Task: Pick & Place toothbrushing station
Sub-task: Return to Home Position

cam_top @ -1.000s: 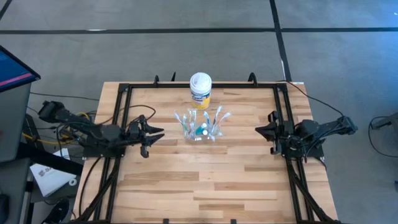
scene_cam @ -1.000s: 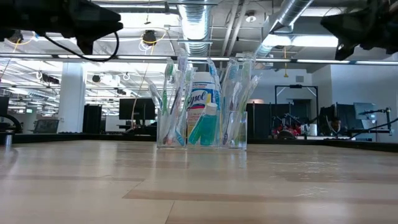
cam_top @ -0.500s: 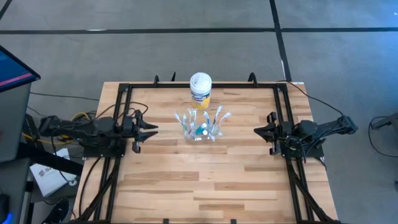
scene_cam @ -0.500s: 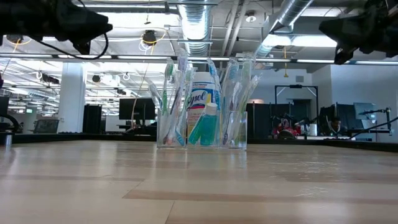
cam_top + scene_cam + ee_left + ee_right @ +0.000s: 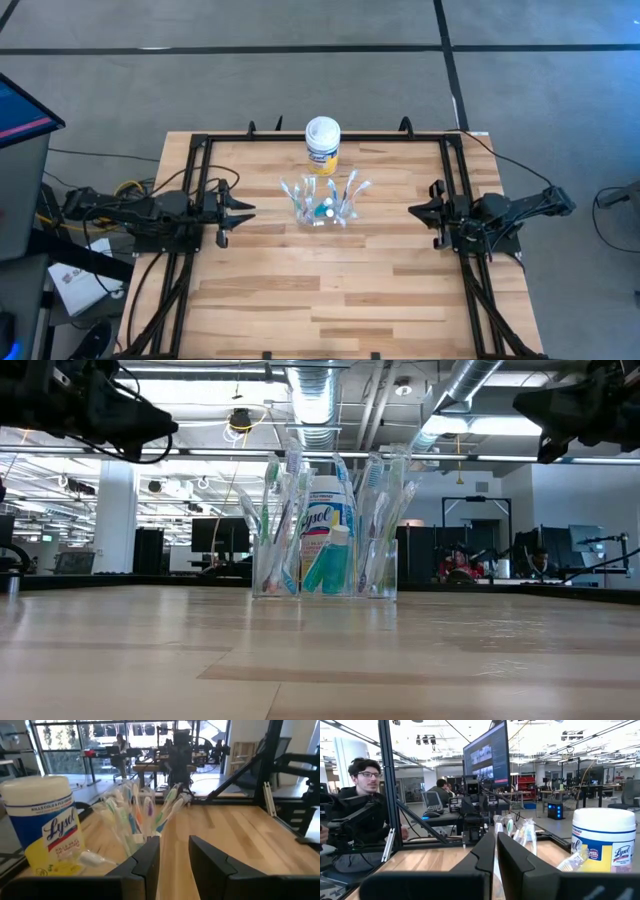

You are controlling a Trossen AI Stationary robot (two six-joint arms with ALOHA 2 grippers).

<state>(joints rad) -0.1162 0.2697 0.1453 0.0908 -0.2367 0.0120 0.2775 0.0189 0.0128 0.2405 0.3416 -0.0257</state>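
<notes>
The toothbrushing station (image 5: 322,210) is a small see-through cup standing upright on its base at the middle of the wooden table. Several white, blue and pink toothbrushes (image 5: 290,510) and a teal tube (image 5: 325,565) stand in it. My left gripper (image 5: 240,210) hovers open and level at the table's left side, pointing at the cup (image 5: 142,827) from a distance. My right gripper (image 5: 415,211) hovers shut at the table's right side, its fingers (image 5: 487,855) also aimed at the cup (image 5: 520,837). Neither touches anything.
A yellow canister with a white lid (image 5: 322,145) stands just behind the cup toward the far edge. A black frame (image 5: 200,150) runs along the table's left, far and right edges. A person (image 5: 365,780) sits beyond the table's left side. Bare wood lies in front of the cup.
My left gripper has drawn back a little toward the table's left edge and straightened to point level at the cup, its fingers still apart. The cup, the brushes and my right gripper have kept still.
</notes>
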